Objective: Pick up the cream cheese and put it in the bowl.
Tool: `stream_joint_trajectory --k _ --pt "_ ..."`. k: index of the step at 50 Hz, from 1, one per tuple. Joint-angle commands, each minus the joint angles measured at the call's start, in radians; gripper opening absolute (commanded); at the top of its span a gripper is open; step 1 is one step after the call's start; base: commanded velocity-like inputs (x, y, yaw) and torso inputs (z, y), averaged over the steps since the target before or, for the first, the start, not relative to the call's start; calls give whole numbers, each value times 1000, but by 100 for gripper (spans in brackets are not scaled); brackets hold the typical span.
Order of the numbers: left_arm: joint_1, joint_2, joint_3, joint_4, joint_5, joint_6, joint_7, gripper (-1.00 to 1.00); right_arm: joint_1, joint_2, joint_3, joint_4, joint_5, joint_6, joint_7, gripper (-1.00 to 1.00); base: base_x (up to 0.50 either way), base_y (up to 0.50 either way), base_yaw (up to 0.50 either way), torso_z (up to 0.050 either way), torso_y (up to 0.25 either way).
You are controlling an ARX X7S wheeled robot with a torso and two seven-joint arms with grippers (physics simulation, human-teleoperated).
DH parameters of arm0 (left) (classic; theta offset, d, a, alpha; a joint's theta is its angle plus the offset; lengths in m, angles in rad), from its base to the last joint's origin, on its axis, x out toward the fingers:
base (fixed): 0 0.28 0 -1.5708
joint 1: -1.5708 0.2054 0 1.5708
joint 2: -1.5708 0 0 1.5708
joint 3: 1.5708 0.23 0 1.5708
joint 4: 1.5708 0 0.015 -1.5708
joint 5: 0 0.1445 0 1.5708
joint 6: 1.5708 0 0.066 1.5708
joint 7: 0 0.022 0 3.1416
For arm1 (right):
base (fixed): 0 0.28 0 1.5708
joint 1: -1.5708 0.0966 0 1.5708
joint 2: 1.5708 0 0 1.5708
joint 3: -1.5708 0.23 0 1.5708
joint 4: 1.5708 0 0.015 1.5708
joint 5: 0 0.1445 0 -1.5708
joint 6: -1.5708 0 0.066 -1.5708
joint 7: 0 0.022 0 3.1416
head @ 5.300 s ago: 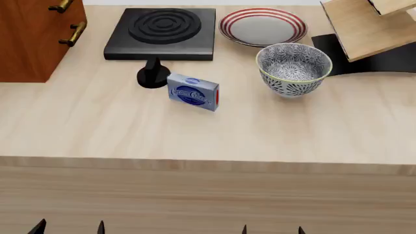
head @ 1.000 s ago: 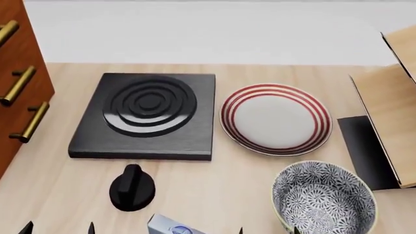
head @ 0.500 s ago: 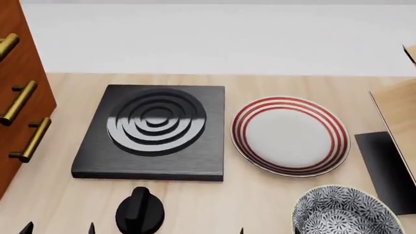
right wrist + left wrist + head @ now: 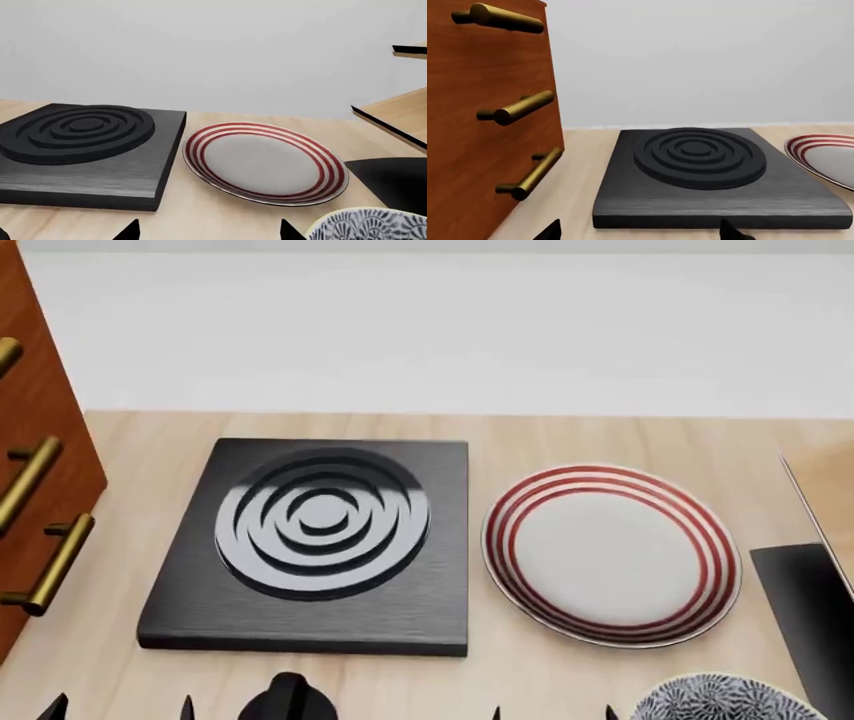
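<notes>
I'm on the approach, nothing grasped. The cream cheese is out of every view; the bowl (image 4: 721,698) peeks in beside the red-ringed plate (image 4: 610,553). Both jaws stand apart, empty. Next I must find the box

Head view now sits further forward over the table than 5.3 s ago; burner (image 4: 320,530) and plate (image 4: 611,552) lie mid-frame instead of along the far edge; wall fills the upper part; cream cheese, seen whole 5.3 s ago and as a corner 1.0 s ago, is out of view; bowl (image 4: 721,700) is cut to a sliver of rim at the near edge; knob (image 4: 286,696) shows only its top; cabinet (image 4: 34,460) is narrowed to a strip at left.
</notes>
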Motion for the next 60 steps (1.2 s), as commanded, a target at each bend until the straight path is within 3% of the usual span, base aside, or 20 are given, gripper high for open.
stream_joint_trajectory --k 1,27,51,60 --pt "-1 -3 7 -6 -2 7 -6 100 -1 4 -3 0 6 -2 4 100 156 0 0 0 0" --pt "-13 -15 24 -6 -2 -11 -21 100 2 18 -8 -27 24 22 17 100 138 0 0 0 0" --pt "3 -98 25 368 -43 -267 -50 100 2 93 -10 -376 21 267 71 100 0 0 0 0 0" --pt "-55 -119 18 543 -73 -446 -80 100 57 117 -12 -504 32 394 76 100 0 0 0 0 0"
